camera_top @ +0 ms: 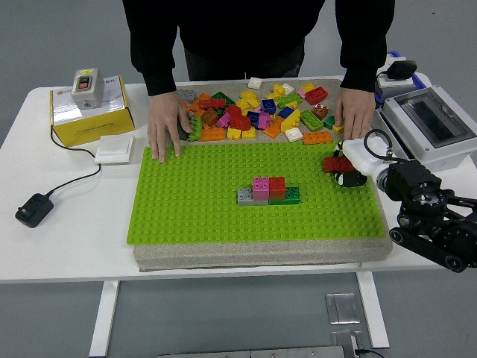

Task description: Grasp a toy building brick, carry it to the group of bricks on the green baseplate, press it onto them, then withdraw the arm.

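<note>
Held a red brick (337,164) in curled fingers of the right hand (349,170), over the green baseplate (194,209) near its 3 o'clock edge; sat well apart from the brick group (268,191) at centre; a person's hands (165,128) rested at 12 o'clock, beside the loose brick pile (257,110).

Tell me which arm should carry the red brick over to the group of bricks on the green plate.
The right. The right hand already holds the red brick over the right part of the green baseplate, with open studs between it and the group of bricks. No left arm shows in the head view.
</note>
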Robot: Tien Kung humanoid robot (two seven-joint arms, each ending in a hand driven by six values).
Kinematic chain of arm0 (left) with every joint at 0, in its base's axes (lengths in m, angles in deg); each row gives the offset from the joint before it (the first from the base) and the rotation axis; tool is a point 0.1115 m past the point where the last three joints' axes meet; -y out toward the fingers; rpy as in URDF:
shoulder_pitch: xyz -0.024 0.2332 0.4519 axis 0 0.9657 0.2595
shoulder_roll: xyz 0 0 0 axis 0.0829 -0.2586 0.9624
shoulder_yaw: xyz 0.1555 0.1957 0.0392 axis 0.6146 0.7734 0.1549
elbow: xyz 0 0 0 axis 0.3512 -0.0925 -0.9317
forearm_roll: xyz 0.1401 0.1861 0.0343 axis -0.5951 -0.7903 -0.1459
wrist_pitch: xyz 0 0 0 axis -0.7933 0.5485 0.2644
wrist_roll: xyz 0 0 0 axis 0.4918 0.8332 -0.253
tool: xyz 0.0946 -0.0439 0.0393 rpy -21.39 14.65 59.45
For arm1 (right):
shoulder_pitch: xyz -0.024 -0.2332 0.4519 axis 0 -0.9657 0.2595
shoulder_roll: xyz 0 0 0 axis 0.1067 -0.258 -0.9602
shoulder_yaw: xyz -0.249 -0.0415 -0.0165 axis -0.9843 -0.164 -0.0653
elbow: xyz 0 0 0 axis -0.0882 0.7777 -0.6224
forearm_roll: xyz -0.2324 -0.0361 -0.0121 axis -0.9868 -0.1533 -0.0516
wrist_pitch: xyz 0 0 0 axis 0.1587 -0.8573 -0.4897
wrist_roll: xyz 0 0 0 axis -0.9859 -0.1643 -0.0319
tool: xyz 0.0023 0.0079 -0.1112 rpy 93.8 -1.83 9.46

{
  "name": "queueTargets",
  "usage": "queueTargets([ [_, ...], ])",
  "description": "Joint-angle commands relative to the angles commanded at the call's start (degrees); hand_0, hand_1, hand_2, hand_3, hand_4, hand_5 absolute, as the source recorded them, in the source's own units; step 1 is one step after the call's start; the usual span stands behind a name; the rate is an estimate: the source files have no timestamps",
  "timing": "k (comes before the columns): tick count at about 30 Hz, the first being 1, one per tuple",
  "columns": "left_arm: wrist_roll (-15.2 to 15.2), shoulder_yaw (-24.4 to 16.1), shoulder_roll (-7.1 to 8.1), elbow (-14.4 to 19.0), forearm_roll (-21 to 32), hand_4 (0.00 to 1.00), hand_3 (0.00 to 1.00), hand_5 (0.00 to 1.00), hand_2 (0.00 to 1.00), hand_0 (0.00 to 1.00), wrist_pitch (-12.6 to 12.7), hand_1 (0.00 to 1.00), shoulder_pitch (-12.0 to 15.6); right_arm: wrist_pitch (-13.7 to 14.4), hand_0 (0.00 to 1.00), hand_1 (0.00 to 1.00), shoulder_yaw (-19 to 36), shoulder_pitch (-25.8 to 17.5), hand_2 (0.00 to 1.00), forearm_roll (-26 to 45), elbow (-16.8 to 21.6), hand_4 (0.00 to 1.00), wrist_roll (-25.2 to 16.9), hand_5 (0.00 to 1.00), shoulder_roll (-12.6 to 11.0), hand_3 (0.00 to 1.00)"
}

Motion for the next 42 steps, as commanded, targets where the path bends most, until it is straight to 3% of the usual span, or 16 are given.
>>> queueTargets([
  [24, -1.4, 1.5, 0.24, 0.0, 2.4, 0.145, 0.702, 0.58, 0.616, 0.692, 1.0, 0.682, -0.3, 1.1, 0.166, 0.238, -1.3, 0.6, 0.636, 0.2, -1.2, 0.557, 0.2, 0.388, 0.3, 0.728],
  [25, -1.4, 1.6, 0.24, 0.0, 2.5, 0.14, 0.7, 0.593, 0.615, 0.689, 1.0, 0.679, -0.3, 1.1, 0.165, 0.234, -1.3, 0.6, 0.619, 0.2, -1.2, 0.521, 0.2, 0.373, 0.3, 0.686],
  [31, -1.7, 2.2, 0.29, 0.0, 3.1, 0.143, 0.7, 0.597, 0.615, 0.689, 1.0, 0.677, -0.4, 1.3, 0.16, 0.233, -1.4, 0.8, 0.594, 0.2, -1.3, 0.492, 0.1, 0.38, 0.2, 0.651],
  [42, -2.1, 2.6, 0.26, 0.0, 3.3, 0.143, 0.7, 0.598, 0.616, 0.688, 1.2, 0.677, -0.4, 1.6, 0.157, 0.233, -1.6, 1.2, 0.58, 0.0, -1.3, 0.48, 0.0, 0.371, 0.1, 0.638],
])
